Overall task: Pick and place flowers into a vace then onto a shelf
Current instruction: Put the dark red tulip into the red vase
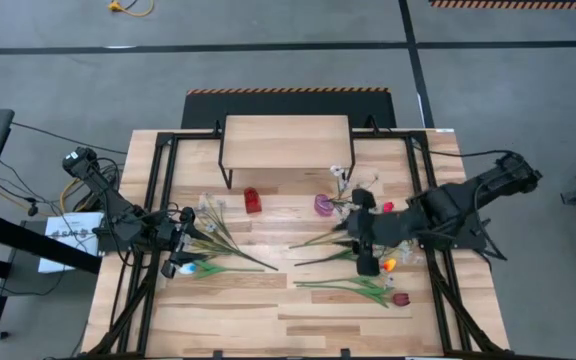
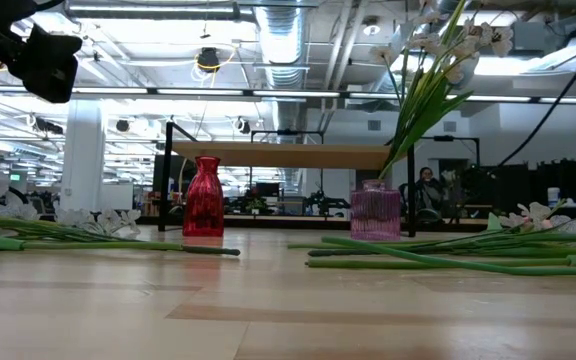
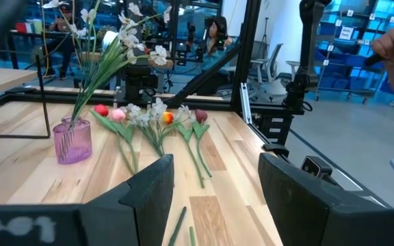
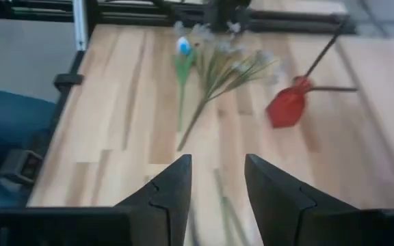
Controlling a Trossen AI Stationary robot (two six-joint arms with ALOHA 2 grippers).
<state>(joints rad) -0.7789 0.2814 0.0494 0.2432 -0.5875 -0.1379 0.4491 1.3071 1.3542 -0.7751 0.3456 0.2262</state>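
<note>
A pink glass vase (image 1: 323, 205) (image 2: 375, 211) stands on the table and holds a spray of small white blossoms (image 2: 433, 70) (image 3: 118, 41). A red vase (image 1: 252, 200) (image 2: 204, 197) stands to its left, with no flowers in it. Loose flowers lie flat in a left pile (image 1: 218, 240) (image 4: 211, 68) and a right pile (image 1: 363, 285) (image 3: 159, 119). The light-wood shelf (image 1: 286, 142) (image 2: 278, 153) stands at the far edge. My left gripper (image 1: 190, 240) (image 3: 217, 198) hovers open over the left pile. My right gripper (image 1: 360, 250) (image 4: 217, 184) hovers open above the right pile, near the pink vase.
Dark frame rails (image 1: 158, 200) run along both sides of the table. Bare tabletop (image 1: 278, 320) lies along the near edge between the piles. A person (image 3: 217, 31) sits in the room behind the table.
</note>
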